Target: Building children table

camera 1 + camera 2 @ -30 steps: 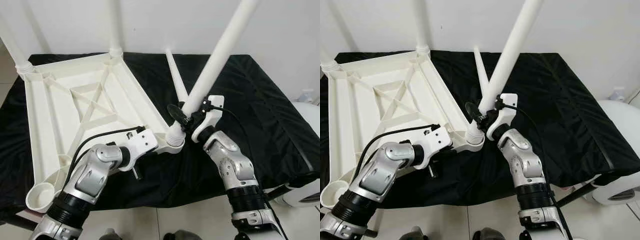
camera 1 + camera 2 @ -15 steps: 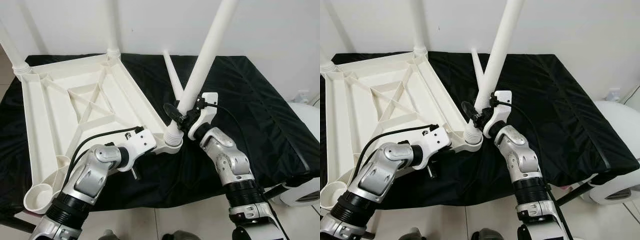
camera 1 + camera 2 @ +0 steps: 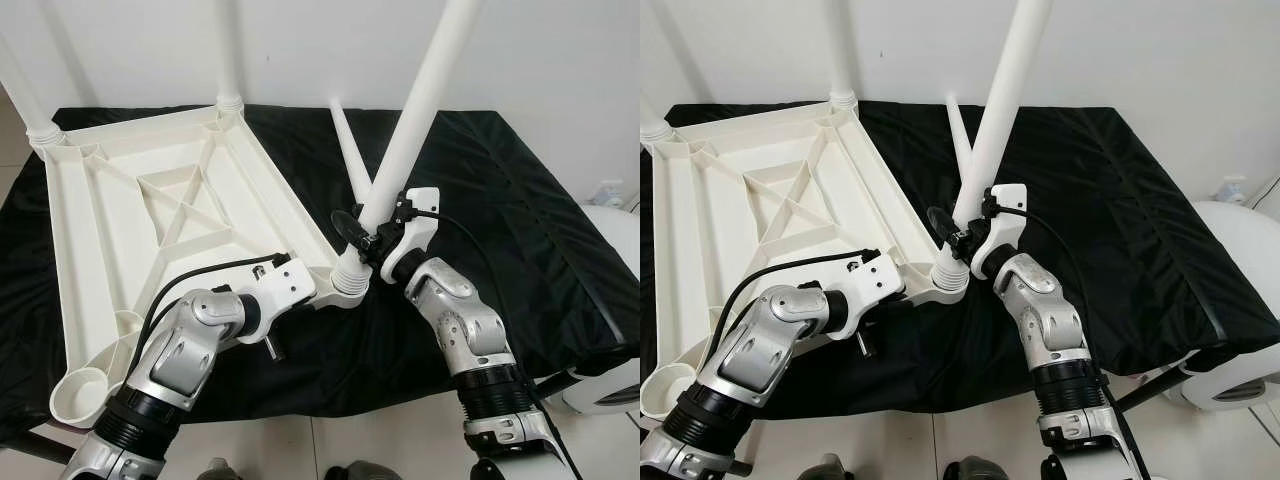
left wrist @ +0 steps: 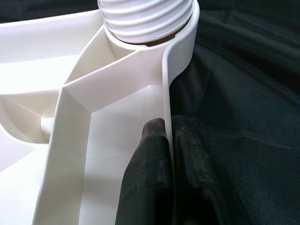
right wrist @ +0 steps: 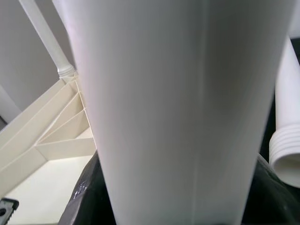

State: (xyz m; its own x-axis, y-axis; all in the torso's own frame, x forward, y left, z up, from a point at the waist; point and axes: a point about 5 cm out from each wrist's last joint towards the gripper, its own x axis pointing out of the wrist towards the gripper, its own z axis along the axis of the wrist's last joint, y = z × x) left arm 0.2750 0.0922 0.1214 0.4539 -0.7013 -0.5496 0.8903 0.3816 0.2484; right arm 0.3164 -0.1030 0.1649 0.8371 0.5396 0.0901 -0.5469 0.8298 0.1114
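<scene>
A: What does each gripper hold?

B: The left gripper (image 4: 169,164) is closed on the thin rim of the upside-down tabletop (image 3: 150,215), one finger inside the rim and one outside, just beside the near corner socket (image 3: 348,288). The right gripper (image 3: 372,236) is clamped around the white leg (image 3: 410,120), a little above that same socket.

A: And what is in the socket?

B: The ribbed lower end of the leg sits in it. The leg is tilted, leaning away from the tabletop to the robot's right.

A: Where is the tabletop?

B: It lies on the table with the black cloth (image 3: 500,220). Two more legs (image 3: 228,50) stand upright in the far corner sockets. One loose leg (image 3: 350,155) lies on the cloth just behind the socket. The near-left corner socket (image 3: 80,392) of the tabletop holds nothing.
</scene>
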